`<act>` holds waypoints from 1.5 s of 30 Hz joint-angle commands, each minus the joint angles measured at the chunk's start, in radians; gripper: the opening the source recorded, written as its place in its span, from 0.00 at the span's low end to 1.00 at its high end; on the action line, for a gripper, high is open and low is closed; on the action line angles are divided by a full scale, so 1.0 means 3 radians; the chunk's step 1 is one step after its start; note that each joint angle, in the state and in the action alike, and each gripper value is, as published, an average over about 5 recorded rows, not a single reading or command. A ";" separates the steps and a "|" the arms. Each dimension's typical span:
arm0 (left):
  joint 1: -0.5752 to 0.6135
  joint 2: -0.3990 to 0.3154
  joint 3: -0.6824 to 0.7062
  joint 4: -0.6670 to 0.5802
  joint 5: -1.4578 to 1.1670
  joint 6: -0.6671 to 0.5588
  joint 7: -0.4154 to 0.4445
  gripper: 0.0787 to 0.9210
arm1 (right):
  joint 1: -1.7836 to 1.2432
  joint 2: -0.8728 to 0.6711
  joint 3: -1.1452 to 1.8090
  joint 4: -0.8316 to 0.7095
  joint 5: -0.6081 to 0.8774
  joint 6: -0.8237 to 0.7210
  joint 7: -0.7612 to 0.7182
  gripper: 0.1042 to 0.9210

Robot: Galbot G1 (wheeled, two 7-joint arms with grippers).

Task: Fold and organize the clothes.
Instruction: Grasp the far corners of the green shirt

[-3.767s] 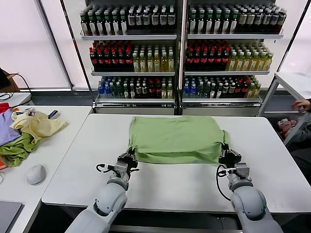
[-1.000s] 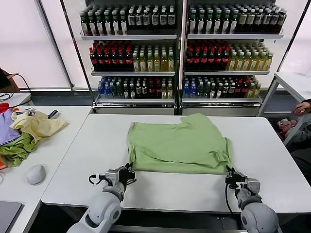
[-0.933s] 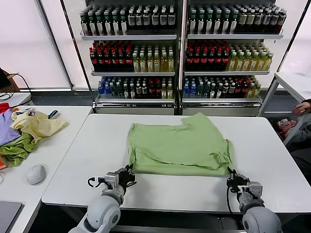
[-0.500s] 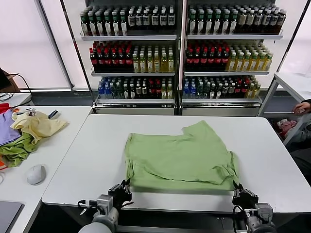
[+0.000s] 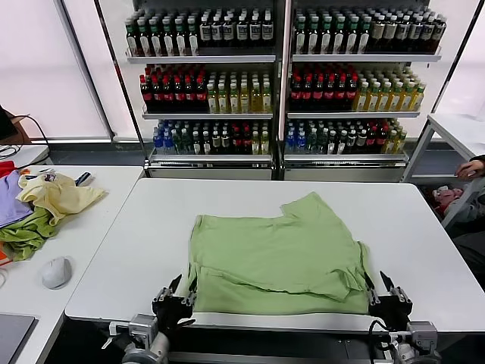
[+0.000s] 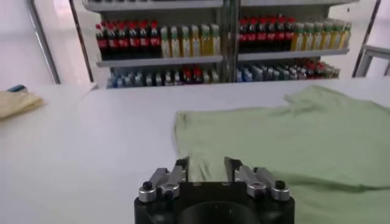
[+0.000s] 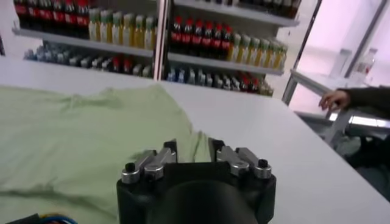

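Observation:
The clothes, one light green shirt (image 5: 276, 254), lie flat on the white table (image 5: 151, 227), folded, with the near hem at the table's front edge. No print shows. My left gripper (image 5: 175, 289) is at the shirt's near left corner, open, with its fingers apart just off the hem. My right gripper (image 5: 377, 283) is at the near right corner, also open. In the left wrist view the shirt (image 6: 292, 134) spreads beyond the left gripper (image 6: 206, 163), with nothing clamped. In the right wrist view the shirt (image 7: 73, 134) lies past the open right gripper (image 7: 192, 146).
A heap of yellow, green and purple garments (image 5: 42, 205) and a mouse (image 5: 56, 271) lie on the left side table. Shelves of bottles (image 5: 280, 76) stand behind the table. A person's hand (image 5: 471, 165) shows by a small table at the right.
Both grippers dragged the shirt's near hem toward the table's front edge, then opened and let go of it. The shirt now lies closer to me.

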 commanded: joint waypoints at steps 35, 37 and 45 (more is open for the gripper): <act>-0.3210 -0.0583 0.1012 0.3617 -0.0459 -0.0059 0.0017 0.88 | 0.4043 0.0426 -0.1643 -0.4419 0.0143 -0.0251 -0.0033 0.88; -0.3177 -0.0579 0.1030 0.3586 -0.0481 -0.0028 0.0026 0.88 | 0.4043 0.0443 -0.1640 -0.4459 0.0150 -0.0258 -0.0065 0.88; -0.3010 -0.0526 0.1033 0.3407 -0.0583 0.0073 0.0047 0.84 | 0.3992 0.0469 -0.1613 -0.4483 0.0296 -0.0290 -0.0157 0.68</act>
